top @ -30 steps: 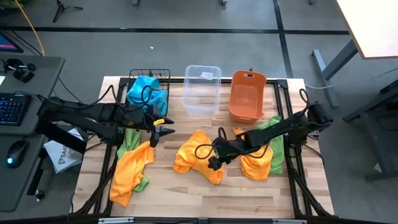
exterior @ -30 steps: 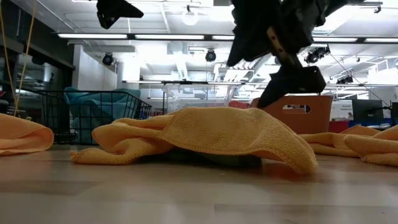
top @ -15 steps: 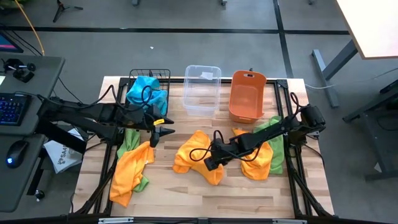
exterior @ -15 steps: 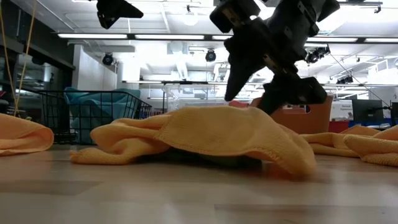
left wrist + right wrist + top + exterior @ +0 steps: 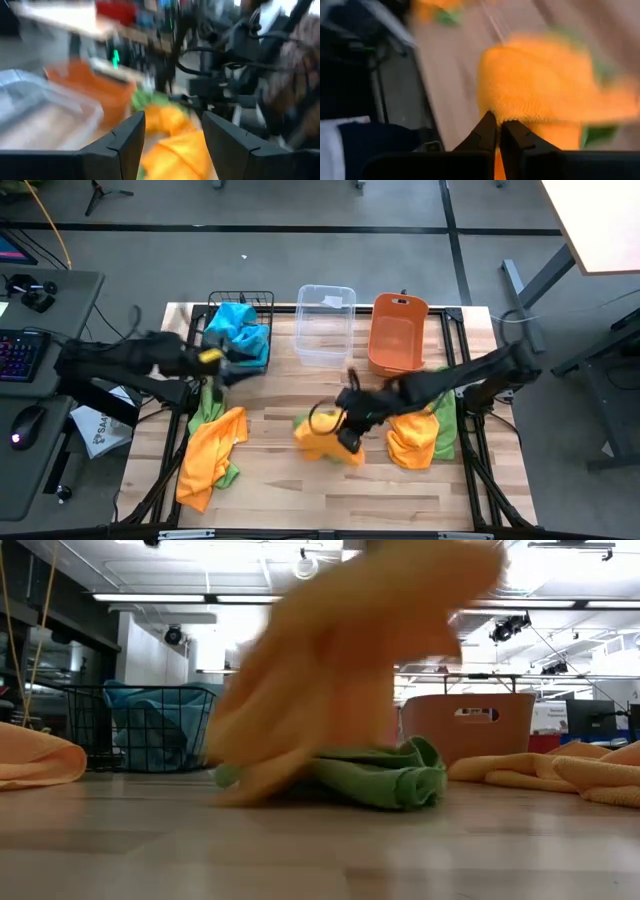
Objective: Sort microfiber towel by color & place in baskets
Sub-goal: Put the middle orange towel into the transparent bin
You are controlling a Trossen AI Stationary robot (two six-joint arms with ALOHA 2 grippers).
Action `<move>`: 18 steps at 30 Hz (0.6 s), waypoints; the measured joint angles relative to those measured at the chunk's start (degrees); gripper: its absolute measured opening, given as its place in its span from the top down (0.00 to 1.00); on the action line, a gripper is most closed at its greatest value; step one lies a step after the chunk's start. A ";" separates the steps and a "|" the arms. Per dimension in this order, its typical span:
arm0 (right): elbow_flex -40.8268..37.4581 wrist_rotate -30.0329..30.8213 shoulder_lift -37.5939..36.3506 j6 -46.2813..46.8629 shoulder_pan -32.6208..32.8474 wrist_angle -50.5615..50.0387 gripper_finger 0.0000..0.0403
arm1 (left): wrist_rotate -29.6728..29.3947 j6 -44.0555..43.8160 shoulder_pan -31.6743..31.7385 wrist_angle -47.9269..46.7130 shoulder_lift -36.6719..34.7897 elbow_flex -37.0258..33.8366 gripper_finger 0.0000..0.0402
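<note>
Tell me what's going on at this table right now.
The right gripper has its jaws shut on an orange towel mid-table and is lifting it, uncovering a green towel beneath. The left gripper hangs open beside the black wire basket, which holds blue towels. The clear tub and orange bin look empty.

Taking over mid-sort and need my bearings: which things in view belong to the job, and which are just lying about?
Job:
orange towel in right gripper
other orange towels
green towels
blue towels
wire basket
clear tub
orange bin
left gripper

Lying about:
keyboard
mouse
</note>
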 joint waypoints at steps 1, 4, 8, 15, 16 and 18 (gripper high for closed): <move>2.68 0.36 -1.07 -4.28 -0.34 -0.64 0.99 | -1.44 0.80 0.00 1.45 -1.59 0.03 0.54; 10.86 1.84 -3.22 -16.56 -1.18 -0.69 0.99 | -4.90 3.31 -0.01 5.55 -5.53 0.05 0.54; 21.06 12.54 -3.63 -27.85 -3.02 -1.96 1.00 | -5.70 5.48 0.01 9.25 -8.87 0.07 0.54; 25.70 27.62 -3.26 -38.02 -14.80 -2.49 1.00 | -5.65 5.72 -0.01 10.65 -9.99 0.07 0.54; 24.93 27.44 -3.25 -38.66 -17.12 -2.42 1.00 | -5.65 5.71 0.00 10.59 -9.74 0.07 0.54; 22.90 27.30 -3.13 -39.25 -21.87 -2.25 1.00 | -5.54 5.16 -0.01 10.84 -9.28 0.07 0.54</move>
